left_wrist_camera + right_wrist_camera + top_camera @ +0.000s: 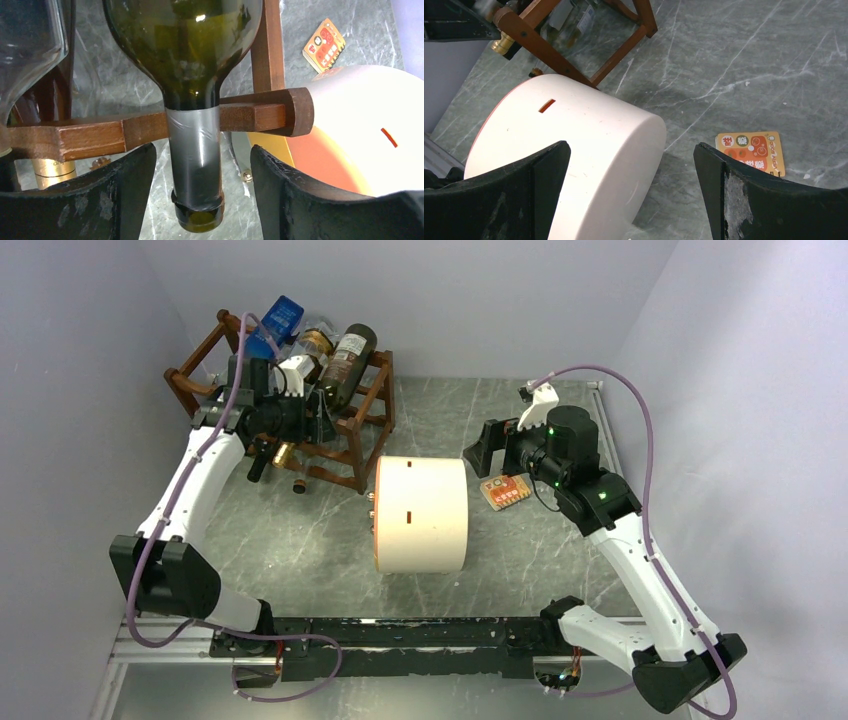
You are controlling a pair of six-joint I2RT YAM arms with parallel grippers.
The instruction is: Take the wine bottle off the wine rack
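Brackets neck of dark green glass wine bottle in reddish-brown wooden rack, far-left tabletop corner, left end effector apart; right end effector apart.

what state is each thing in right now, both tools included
wine bottle, lying in the rack, neck sticking out
wine rack, upright, holding bottles
left tool, open, straddling the bottle neck without touching it
right tool, open, empty
cream cylinder, lying on its side
orange card, flat on the table
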